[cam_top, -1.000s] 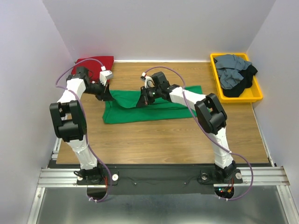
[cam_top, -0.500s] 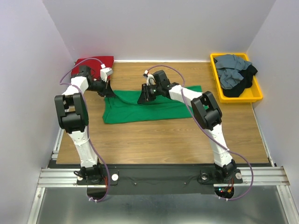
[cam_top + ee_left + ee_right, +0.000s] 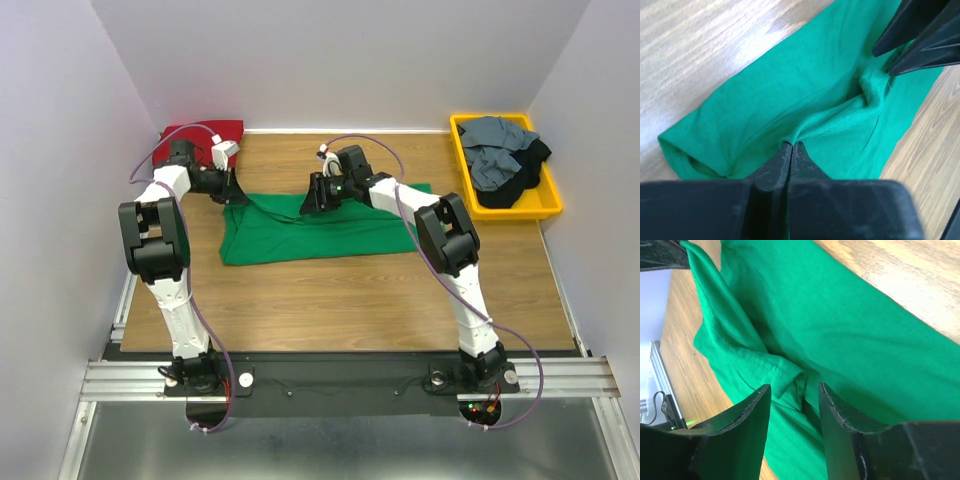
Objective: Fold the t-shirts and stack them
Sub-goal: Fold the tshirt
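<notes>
The green t-shirt [image 3: 320,232] lies spread out flat on the wooden table [image 3: 330,300]. It is in the middle, a bit closer to the far edge. It looks like a long shape going from left to right.

The left gripper [image 3: 234,192] is at the shirt's far left corner. Its two fingers are squeezed tight together on a little fold of the green cloth, and the cloth is pulled up into a ridge there.

The right gripper [image 3: 314,200] is at the shirt's far edge, near the middle. Its fingers [image 3: 747,410] are apart. A bunched bit of the hem sits between them, but it does not look pinched.

A dark red t-shirt [image 3: 205,131] lies folded in the far left corner. A yellow tray [image 3: 545,205] stands in the far right corner. A grey t-shirt [image 3: 495,150] and a black t-shirt [image 3: 500,190] lie crumpled inside it.
</notes>
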Available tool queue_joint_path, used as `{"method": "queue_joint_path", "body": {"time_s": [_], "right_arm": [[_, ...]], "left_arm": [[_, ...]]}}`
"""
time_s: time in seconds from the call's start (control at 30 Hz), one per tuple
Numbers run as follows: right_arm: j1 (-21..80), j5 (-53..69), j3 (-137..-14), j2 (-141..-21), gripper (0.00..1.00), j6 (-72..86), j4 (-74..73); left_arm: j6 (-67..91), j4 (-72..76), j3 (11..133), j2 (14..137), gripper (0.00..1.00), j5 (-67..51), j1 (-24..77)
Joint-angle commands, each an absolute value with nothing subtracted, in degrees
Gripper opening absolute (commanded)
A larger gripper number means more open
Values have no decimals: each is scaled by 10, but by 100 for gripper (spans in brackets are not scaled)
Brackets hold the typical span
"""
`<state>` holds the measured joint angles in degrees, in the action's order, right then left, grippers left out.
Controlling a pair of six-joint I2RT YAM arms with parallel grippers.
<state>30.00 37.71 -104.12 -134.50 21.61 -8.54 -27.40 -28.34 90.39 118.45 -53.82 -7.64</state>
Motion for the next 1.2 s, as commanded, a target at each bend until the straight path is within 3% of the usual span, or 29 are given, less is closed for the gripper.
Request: {"method": "queue_joint_path", "body": {"time_s": [0.0,0.13,0.23,0.37,0.57,0.87,1.17], "right_arm": [[293,378,-1035,-1286,49,207,-76],[287,370,-1016,-1250,49,179,-100],[280,358,-988,-1222,46,140,-122],[255,331,-945,-1173,35,70,-179],[227,280,-894,-1138,19,5,-238],[166,242,-846,-1134,17,-45,-272],[149,230,-831,-1165,16,-62,-283]], "left_arm": [[-198,-251,891,1165,24,-520,-83],[-153,-216,879,1153,39,-496,-98],[-147,-189,860,1113,44,-491,-105],[-196,-185,807,1032,36,-515,-98],[-214,-203,740,1002,33,-498,-44],[-161,-140,684,1048,31,-526,25],[-118,-105,747,1139,31,-501,45]]}}
